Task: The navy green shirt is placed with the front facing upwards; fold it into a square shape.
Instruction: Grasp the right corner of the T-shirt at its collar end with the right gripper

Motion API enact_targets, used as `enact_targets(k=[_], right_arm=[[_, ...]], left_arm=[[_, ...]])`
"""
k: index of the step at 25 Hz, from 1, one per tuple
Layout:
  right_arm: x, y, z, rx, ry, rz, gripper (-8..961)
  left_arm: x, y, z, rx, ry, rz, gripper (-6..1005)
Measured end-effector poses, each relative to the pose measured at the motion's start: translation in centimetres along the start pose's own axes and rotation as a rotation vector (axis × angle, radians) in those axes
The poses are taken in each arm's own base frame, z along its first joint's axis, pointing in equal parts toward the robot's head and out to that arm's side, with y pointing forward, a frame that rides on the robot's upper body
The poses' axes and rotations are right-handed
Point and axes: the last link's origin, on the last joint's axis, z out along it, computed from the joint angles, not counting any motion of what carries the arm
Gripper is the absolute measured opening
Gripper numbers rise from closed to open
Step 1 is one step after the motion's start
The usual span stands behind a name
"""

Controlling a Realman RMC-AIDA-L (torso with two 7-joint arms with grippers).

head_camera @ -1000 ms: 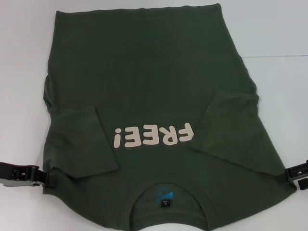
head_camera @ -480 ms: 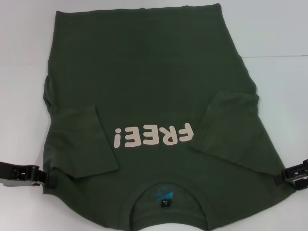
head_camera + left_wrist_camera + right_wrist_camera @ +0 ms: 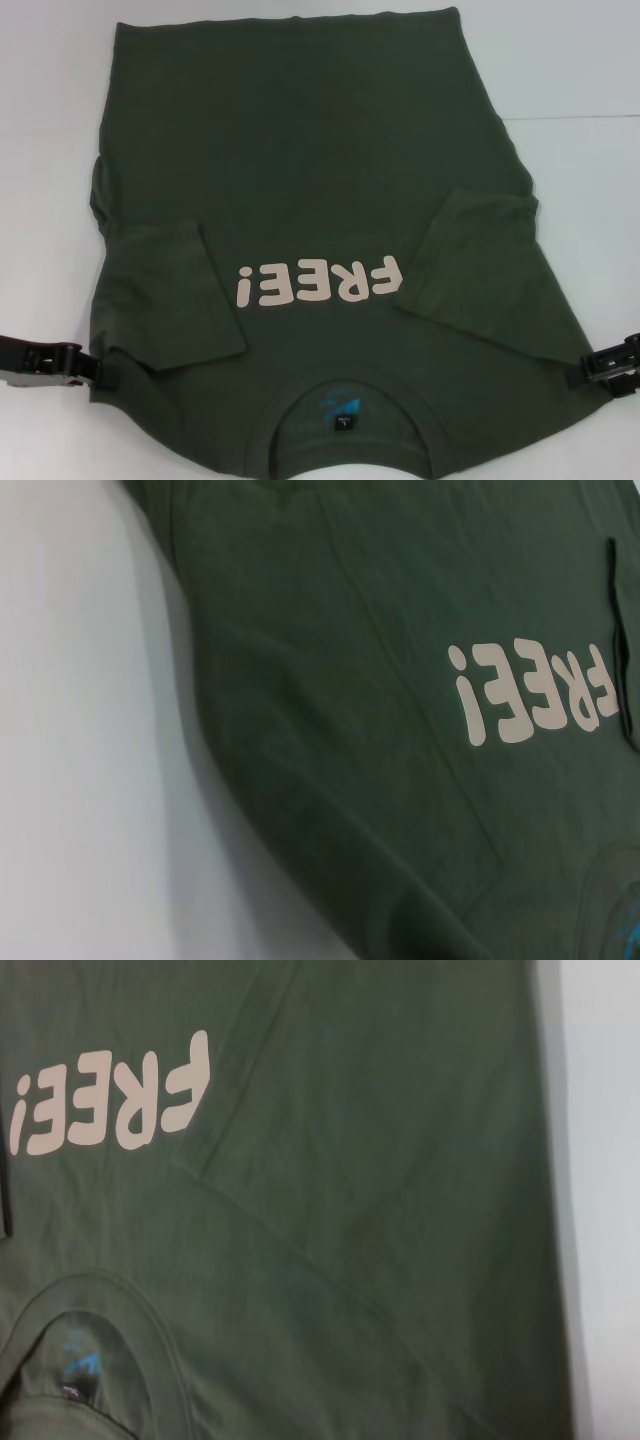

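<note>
The navy green shirt (image 3: 320, 230) lies flat on the white table (image 3: 580, 150), sleeves folded inward, between both grippers. The left gripper (image 3: 97, 372) and right gripper (image 3: 575, 372) touch its shoulder edges; whether the fingers are closed, I cannot tell.

You have the navy green shirt (image 3: 320, 190) lying flat, front up, on the white tabletop (image 3: 580, 120). It is dark olive with pale pink "FREE!" lettering (image 3: 320, 283), which you see upside down. Its ribbed crew neck (image 3: 345, 400) with the inner label (image 3: 345, 423) lies at the near edge; the hem reaches the far edge. Both short sleeves are folded inward over the body
</note>
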Motion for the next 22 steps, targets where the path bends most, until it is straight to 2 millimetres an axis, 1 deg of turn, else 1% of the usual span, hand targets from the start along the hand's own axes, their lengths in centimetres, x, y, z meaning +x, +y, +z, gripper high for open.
enact_targets(k=[17,22], right_arm=[[0.11,0.41,0.64,-0.037,0.001,0.017,926],[0.01,0.43,0.66,-0.062,-0.023,0.041,926]], left_arm=[[0.02,0.01,0.00,0.000,0.000,0.000,37],[0.02,0.01,0.00,0.000,0.000,0.001,37]])
